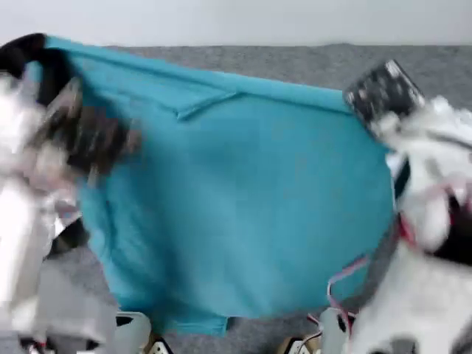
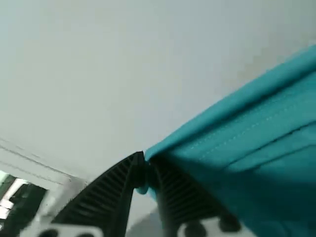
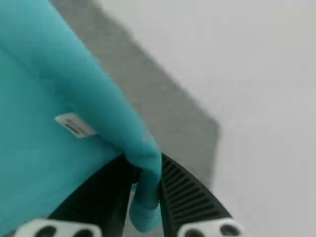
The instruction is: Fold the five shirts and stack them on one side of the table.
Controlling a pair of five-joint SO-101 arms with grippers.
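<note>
Shirt [image 1: 243,199], teal, held up and spread over grey table [image 1: 310,63], top edge stretched betw. the two grippers. Left gripper [image 2: 143,165] clamped on one end of that edge, right gripper [image 3: 145,165] pinching rolled fabric at the other. Small white tag [image 3: 74,126] on fabric nr right grip, print unreadable.

Grey table [image 1: 295,63] shows as a strip at 12 o'clock and patches toward 6 and 7; teal shirt [image 1: 243,199] spreads over the middle, contact with surface not discernible.
</note>
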